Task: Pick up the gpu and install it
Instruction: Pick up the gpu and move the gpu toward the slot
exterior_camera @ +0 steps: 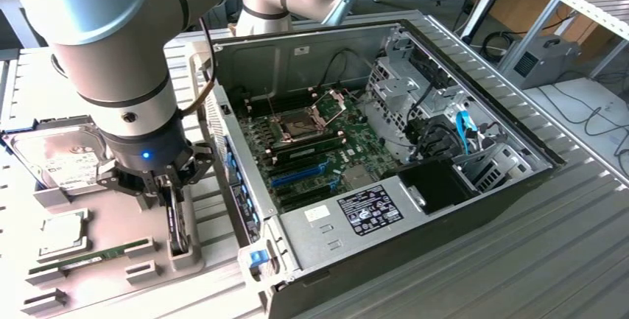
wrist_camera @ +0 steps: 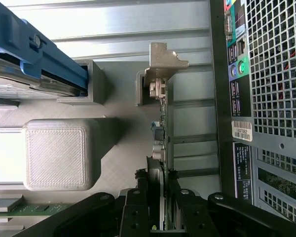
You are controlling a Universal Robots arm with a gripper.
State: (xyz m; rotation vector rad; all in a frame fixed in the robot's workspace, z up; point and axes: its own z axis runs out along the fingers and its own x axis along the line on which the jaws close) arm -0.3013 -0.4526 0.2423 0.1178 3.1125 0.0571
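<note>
Up close, the wrist view shows the hand (wrist_camera: 162,210) pinching the gpu (wrist_camera: 164,133) edge-on. A dark finger (wrist_camera: 144,205) lies against each face of the thin board, and the card's silver bracket (wrist_camera: 164,61) sits at its far end, by a slot in the grey tray (wrist_camera: 128,148). That view also takes in the rear of the case (wrist_camera: 271,143), with coloured ports (wrist_camera: 235,69) and a perforated grille (wrist_camera: 278,74) just beside the card, plus a ribbed grey block (wrist_camera: 56,153) and a blue rail (wrist_camera: 44,54).

The exterior view gives the wider layout instead. The gpu stands on edge in the tray at nine o'clock from the open case, near its rear wall. On the tray, a hard drive (exterior_camera: 61,163) lies at ten o'clock from the hand, a CPU (exterior_camera: 62,234) at eight o'clock and a RAM stick (exterior_camera: 93,255) at seven o'clock. The case wall stands close at three o'clock.

The arm (exterior_camera: 108,39) covers part of the tray. Its wrist is vertical, with the hand pointing straight down over the card's upper edge. Tray and case rest on a ribbed metal surface (exterior_camera: 550,260).
</note>
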